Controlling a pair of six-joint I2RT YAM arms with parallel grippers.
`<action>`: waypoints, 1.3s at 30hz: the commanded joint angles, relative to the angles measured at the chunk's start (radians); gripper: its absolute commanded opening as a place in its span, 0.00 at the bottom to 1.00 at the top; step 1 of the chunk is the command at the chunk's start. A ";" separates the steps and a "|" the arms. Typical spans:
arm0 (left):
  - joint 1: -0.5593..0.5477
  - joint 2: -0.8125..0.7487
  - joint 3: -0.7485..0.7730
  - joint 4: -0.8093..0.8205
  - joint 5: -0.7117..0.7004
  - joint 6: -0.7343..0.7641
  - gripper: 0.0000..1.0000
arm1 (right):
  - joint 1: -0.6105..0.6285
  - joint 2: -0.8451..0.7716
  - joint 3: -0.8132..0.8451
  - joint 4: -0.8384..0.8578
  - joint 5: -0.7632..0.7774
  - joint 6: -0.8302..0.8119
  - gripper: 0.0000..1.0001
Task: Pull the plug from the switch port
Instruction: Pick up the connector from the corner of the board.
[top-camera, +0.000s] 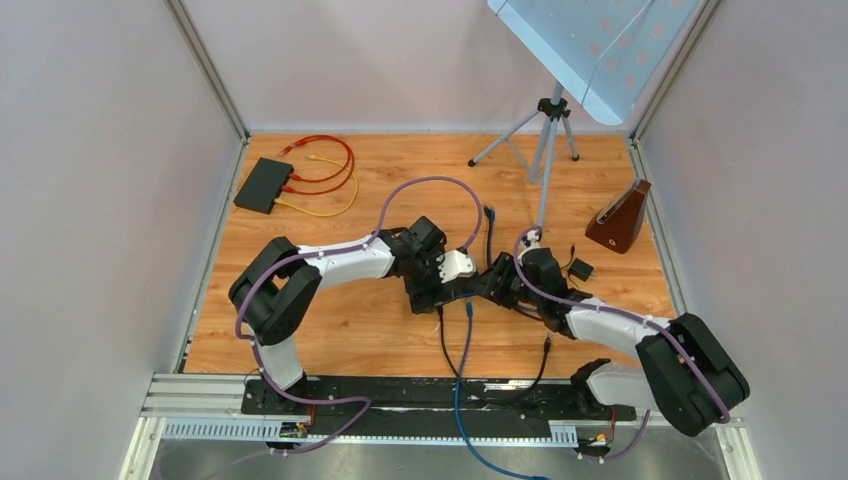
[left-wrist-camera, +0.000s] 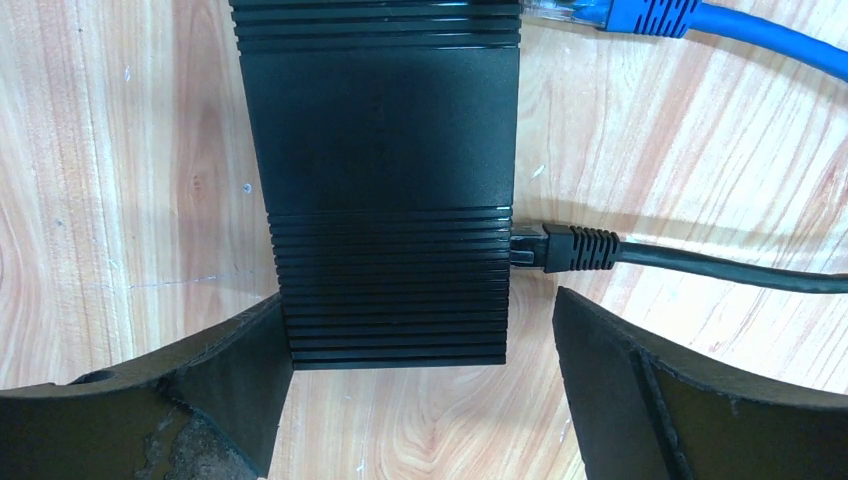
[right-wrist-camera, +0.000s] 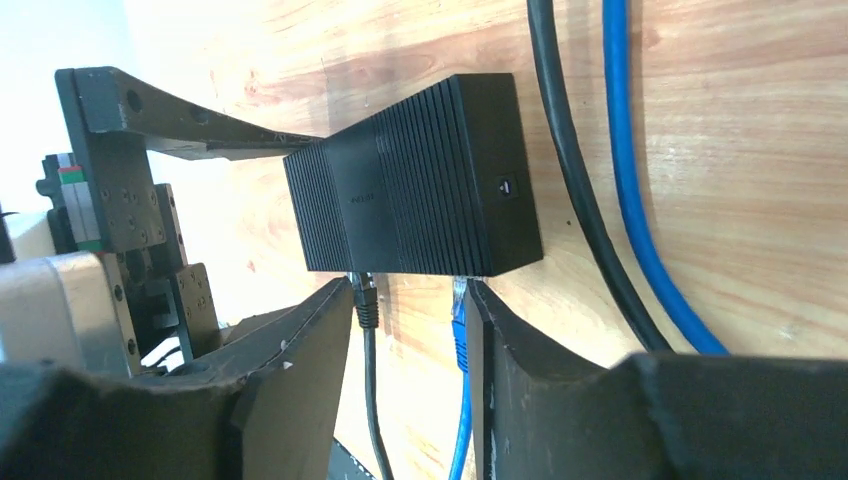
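Black switch (left-wrist-camera: 385, 150) is lying on the wooden counter (left-wrist-camera: 120, 200) with the left claw (left-wrist-camera: 420, 320) gaping wide around it, the right claw (right-wrist-camera: 410, 300) standing parted at its port side, gripping nothing, the black plug (left-wrist-camera: 575, 248) sitting in its port and the blue plug (left-wrist-camera: 620, 12) lying just beside

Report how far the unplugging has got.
Done, apparently: the blue plug shows its clear tip outside the switch, so it looks pulled, though full clearance is hard to confirm. In hand: nothing; left gripper and right gripper stand open. Left: the black plug is seated in its port, if it counts.
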 joint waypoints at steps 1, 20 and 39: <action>-0.005 -0.042 -0.023 0.037 0.016 -0.019 1.00 | -0.001 -0.084 0.031 -0.163 0.057 -0.063 0.45; -0.005 -0.498 -0.330 0.443 -0.392 -0.230 1.00 | 0.252 -0.072 0.146 -0.530 0.050 0.025 0.38; 0.028 -0.732 -0.477 0.603 -0.901 -0.549 1.00 | 0.451 0.194 0.430 -0.852 0.223 0.024 0.34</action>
